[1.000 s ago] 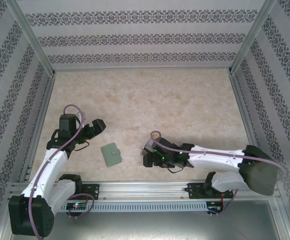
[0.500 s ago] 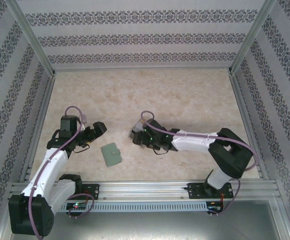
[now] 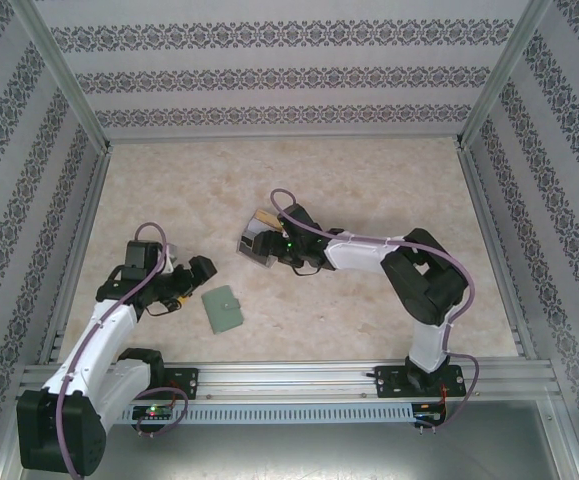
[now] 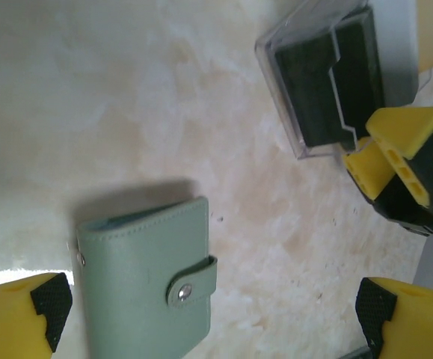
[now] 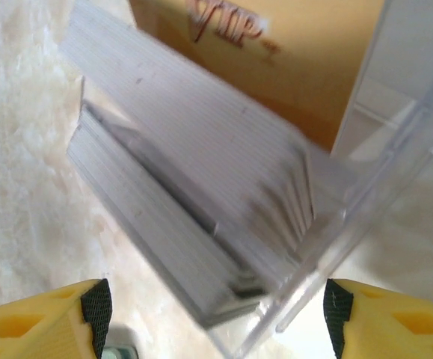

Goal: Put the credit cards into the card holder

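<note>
On marbled tabletop [image 3: 369,190], sage leathery card holder [image 4: 145,288], clear box [image 3: 256,241].

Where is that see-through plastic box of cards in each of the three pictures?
Top external: the clear plastic box holding grey and tan cards lies mid-table, at the right arm's tip.
Left wrist: upper right corner.
Right wrist: across the middle, just ahead of the right pincer.
Shared landmark: the beige marbled tabletop under it and, in the first two, the sage-green snap wallet below-left.
</note>
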You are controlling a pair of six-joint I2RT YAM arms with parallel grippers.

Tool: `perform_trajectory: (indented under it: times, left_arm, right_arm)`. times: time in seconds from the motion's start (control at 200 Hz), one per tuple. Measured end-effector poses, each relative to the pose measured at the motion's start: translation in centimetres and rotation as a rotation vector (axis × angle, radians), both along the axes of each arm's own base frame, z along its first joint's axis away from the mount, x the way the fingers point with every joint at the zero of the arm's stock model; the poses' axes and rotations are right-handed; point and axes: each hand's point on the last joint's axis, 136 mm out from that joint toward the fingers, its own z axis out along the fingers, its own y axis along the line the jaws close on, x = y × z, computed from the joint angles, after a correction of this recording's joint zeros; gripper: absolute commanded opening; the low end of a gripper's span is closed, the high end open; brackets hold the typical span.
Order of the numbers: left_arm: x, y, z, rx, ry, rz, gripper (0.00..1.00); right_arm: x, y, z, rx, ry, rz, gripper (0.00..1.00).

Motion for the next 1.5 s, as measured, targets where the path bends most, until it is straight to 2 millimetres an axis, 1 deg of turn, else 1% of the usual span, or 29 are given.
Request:
perform_trajectory:
  times: [0.06, 0.13, 0.2, 0.24, 0.29, 0.32, 0.36, 0.425, 0.485, 0.575, 0.619, 0.664, 0.814, 0.864, 0.959, 1.054, 1.114, 1.254, 1.324, 1.394, 1.499]
  left_arm:
    - [-0.5, -0.4, -0.2, -0.016, 0.015, -0.016, 0.98]
    - [-1.0, -0.9, -0.4, -0.035, 0.03, -0.035, 0.95]
    - [-1.6, -1.6, -0.7, -0.05, 0.046, -0.06, 0.92]
    - [-1.9, -2.0, -0.9, -0.058, 0.06, -0.076, 0.9]
    - [-2.1, -2.3, -1.1, -0.063, 0.077, -0.088, 0.88]
    - [-2.2, -2.5, -1.3, -0.065, 0.089, -0.092, 0.85]
    - [-2.4, -2.6, -1.5, -0.066, 0.104, -0.097, 0.81]
    - [-2.6, -2.8, -2.0, -0.069, 0.125, -0.099, 0.75]
    - [-2.9, -2.8, -2.4, -0.068, 0.146, -0.095, 0.75]
    - [-3.1, -2.5, -2.8, -0.043, 0.154, -0.081, 0.77]
    - [-3.1, -2.1, -2.9, -0.023, 0.156, -0.069, 0.78]
    - [-3.2, -1.7, -3.1, -0.002, 0.159, -0.055, 0.78]
    - [-3.0, -1.2, -3.4, 0.018, 0.163, -0.019, 0.71]
    - [-3.0, -1.3, -3.9, 0.015, 0.174, -0.018, 0.66]
    - [-3.0, -1.5, -4.9, 0.005, 0.209, -0.019, 0.6]
    - [-2.9, -1.9, -5.4, -0.007, 0.228, -0.033, 0.59]
    - [-2.7, -2.1, -5.5, -0.011, 0.226, -0.04, 0.61]
    - [-2.3, -2.7, -6.2, -0.017, 0.235, -0.06, 0.62]
    - [-2.4, -3.0, -6.7, -0.012, 0.253, -0.076, 0.63]
    - [-2.2, -3.3, -6.7, -0.005, 0.257, -0.085, 0.63]
    - [-2.2, -3.6, -6.9, 0.021, 0.275, -0.104, 0.58]
  right_arm:
    - [-1.3, -0.4, 0.4, -0.023, -0.019, 0.016, 0.74]
    - [-3.4, -0.5, 1.0, -0.051, -0.039, 0.049, 0.71]
    - [-5.7, 0.1, 1.6, -0.058, -0.061, 0.101, 0.63]
    - [-6.9, 0.6, 1.9, -0.056, -0.071, 0.131, 0.56]
    - [-8.3, 1.2, 1.9, -0.051, -0.068, 0.159, 0.52]
    - [-9.1, 1.6, 1.9, -0.049, -0.066, 0.182, 0.47]
    - [-9.9, 2.1, 1.8, -0.046, -0.061, 0.201, 0.41]
    - [-10.8, 2.7, 1.7, -0.038, -0.055, 0.234, 0.38]
    - [-11.5, 3.4, 1.4, -0.033, -0.046, 0.259, 0.36]
    - [-11.8, 4.3, 0.7, -0.028, -0.027, 0.286, 0.36]
    - [-11.9, 4.8, 0.4, -0.024, -0.017, 0.296, 0.33]
    - [-11.9, 5.4, 0.1, -0.017, -0.006, 0.307, 0.32]
    - [-11.6, 7.2, -0.4, 0.009, 0.014, 0.336, 0.32]
    - [-11.6, 7.6, -0.5, 0.017, 0.019, 0.344, 0.32]
    - [-11.6, 8.3, -0.8, 0.026, 0.031, 0.358, 0.3]
    - [-11.8, 8.4, -1.2, 0.026, 0.047, 0.365, 0.3]
    - [-11.9, 8.4, -1.4, 0.025, 0.052, 0.368, 0.29]
    - [-12.0, 8.3, -1.7, 0.026, 0.068, 0.359, 0.27]
    - [-12.2, 8.0, -2.1, 0.02, 0.076, 0.356, 0.25]
    - [-12.4, 7.6, -2.6, 0.012, 0.086, 0.351, 0.25]
    - [-12.8, 6.9, -3.0, 0.008, 0.093, 0.343, 0.24]
